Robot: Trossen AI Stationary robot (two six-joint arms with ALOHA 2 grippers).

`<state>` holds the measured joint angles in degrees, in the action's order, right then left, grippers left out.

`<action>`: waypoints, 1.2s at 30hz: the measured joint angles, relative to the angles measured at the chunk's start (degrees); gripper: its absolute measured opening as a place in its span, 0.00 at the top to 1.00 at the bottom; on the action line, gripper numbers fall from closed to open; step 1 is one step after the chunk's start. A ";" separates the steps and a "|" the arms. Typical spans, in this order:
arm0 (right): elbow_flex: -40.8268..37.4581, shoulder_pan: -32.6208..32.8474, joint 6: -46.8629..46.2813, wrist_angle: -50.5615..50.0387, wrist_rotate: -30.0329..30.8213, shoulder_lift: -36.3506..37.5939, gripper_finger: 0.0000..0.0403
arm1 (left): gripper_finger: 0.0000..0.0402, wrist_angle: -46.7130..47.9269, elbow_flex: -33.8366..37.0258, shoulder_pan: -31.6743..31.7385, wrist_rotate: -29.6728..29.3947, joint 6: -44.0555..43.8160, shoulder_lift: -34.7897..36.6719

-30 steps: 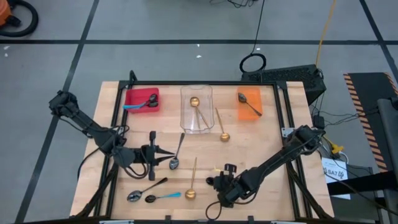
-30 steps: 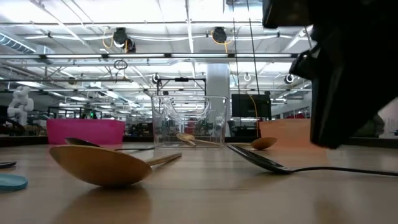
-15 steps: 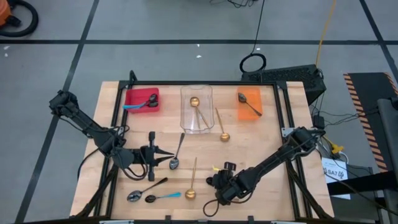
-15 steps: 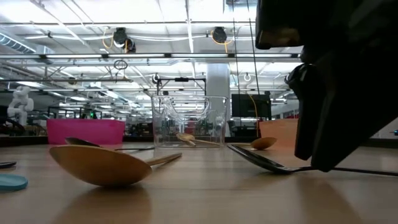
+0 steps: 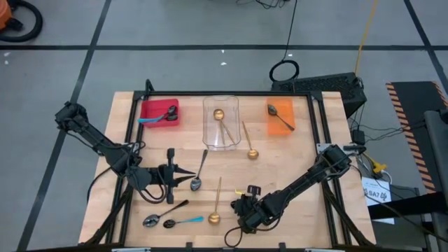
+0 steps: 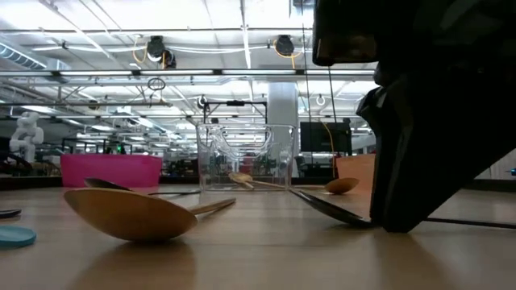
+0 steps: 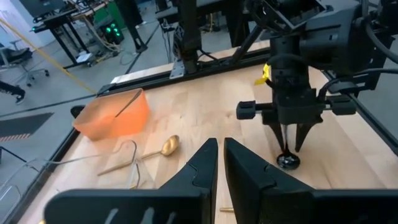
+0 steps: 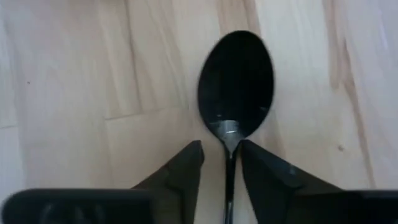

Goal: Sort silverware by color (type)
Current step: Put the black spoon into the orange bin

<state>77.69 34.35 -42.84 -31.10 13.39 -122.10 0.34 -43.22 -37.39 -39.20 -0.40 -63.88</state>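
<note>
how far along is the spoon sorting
Partly done: the red bin holds blue-handled spoons, the clear bin a gold spoon, the orange bin a dark one. The right gripper straddles a dark spoon, not lifted. The left gripper waits. Six spoons remain on the table.

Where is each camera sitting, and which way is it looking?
High view: above the table, looking straight down; both dark arms show, with the left gripper and right gripper.
Low view: at tabletop height, looking across at the clear plastic box; one dark arm looms close.
Left wrist view: on the left arm, looking past its own fingers at the other arm.
Right wrist view: on the right arm, looking down at a dark metal spoon.
Shared: that dark metal spoon shows in both wrist views.
</note>
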 joint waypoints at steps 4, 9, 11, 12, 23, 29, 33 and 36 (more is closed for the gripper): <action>-0.02 -0.12 -0.43 1.23 0.06 -0.04 0.89 | 0.91 0.00 0.00 0.01 0.00 -0.09 0.00; -0.13 -0.15 -1.81 2.40 0.22 -0.04 0.97 | 0.91 0.14 0.00 0.01 0.00 -0.09 0.00; -0.24 -0.16 -2.45 2.55 0.22 0.32 0.98 | 0.91 0.27 0.00 0.00 0.00 -0.10 0.00; -0.24 -0.20 -2.52 2.55 0.13 0.55 0.98 | 0.91 0.44 0.00 0.00 0.00 -0.09 0.00; -0.72 -2.19 -2.72 -2.11 -1.35 10.64 1.00 | 0.91 1.78 0.00 0.54 -0.08 0.36 0.00; -0.55 -5.35 -0.51 -7.65 -0.53 17.46 1.00 | 0.91 5.33 -0.02 2.18 -3.42 0.72 0.00; -0.50 -8.62 0.46 -12.26 -0.01 21.84 1.00 | 0.91 7.15 -0.02 3.74 -4.43 2.14 0.00; -0.49 -11.64 1.41 -15.90 0.09 24.82 1.00 | 0.91 7.21 -0.02 5.24 -4.48 4.44 0.00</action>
<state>77.20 22.71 -41.43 -47.01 13.48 -97.28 7.54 -43.24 -32.15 -43.68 4.04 -63.88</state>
